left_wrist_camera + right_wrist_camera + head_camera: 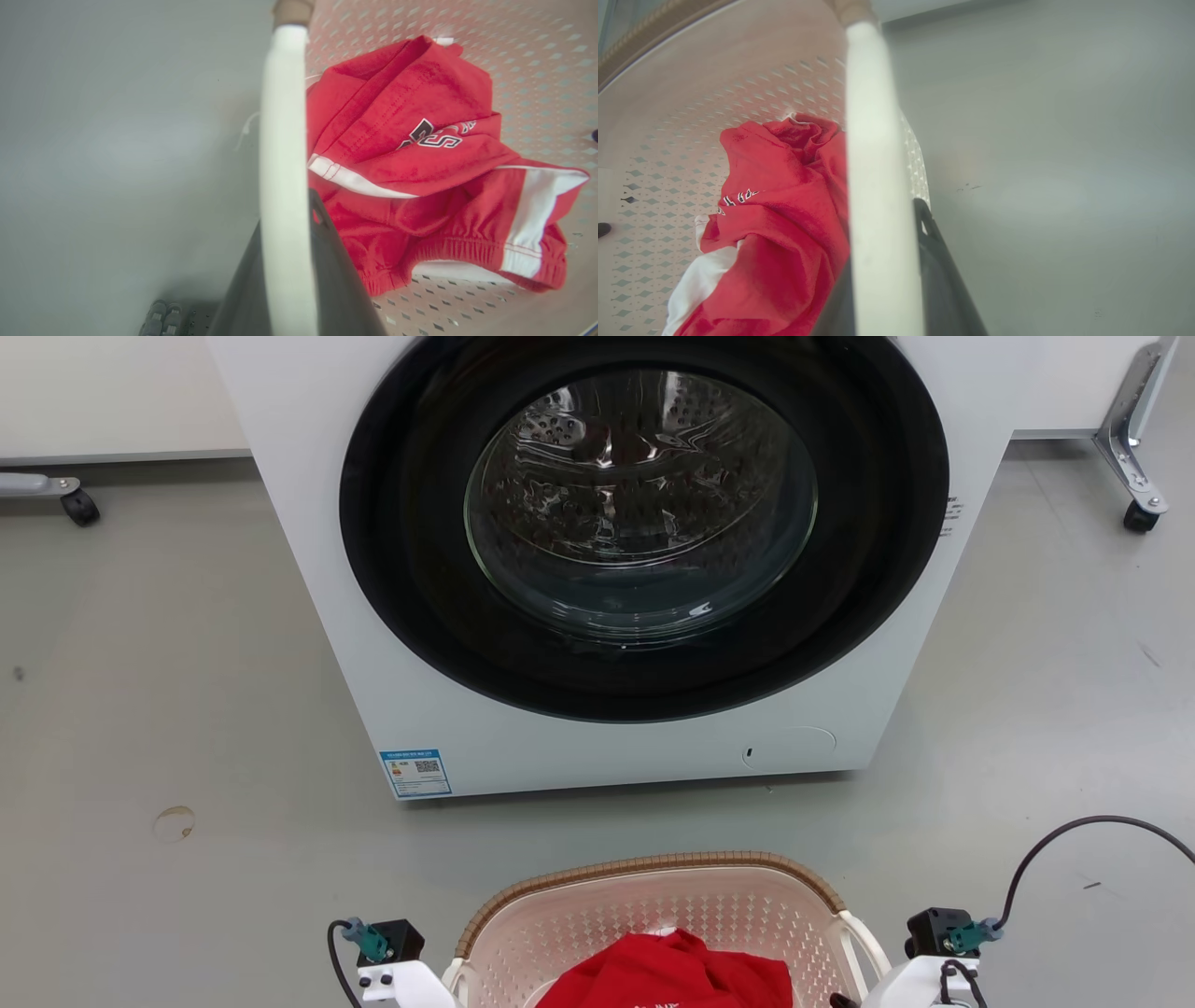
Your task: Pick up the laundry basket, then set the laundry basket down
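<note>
The laundry basket point(653, 887), pale pink-beige and perforated with a brown woven-look rim, sits at the bottom middle of the head view with a red and white garment point(672, 971) inside. My left gripper point(287, 219) is shut on the basket's white left handle point(282, 140), a dark finger point(327, 266) on each side of the bar. My right gripper point(882, 224) is shut the same way on the white right handle point(873, 116). Both wrist views look down the basket's inner wall point(537, 56) point(714, 93) onto the garment. Whether the basket touches the floor, I cannot tell.
A white washing machine point(308, 569) with a shut round glass door point(644, 504) stands close ahead of the basket. Castor legs stand at the far left point(79, 507) and far right point(1139, 513). Grey floor lies on both sides. A black cable point(1074, 831) loops above my right wrist.
</note>
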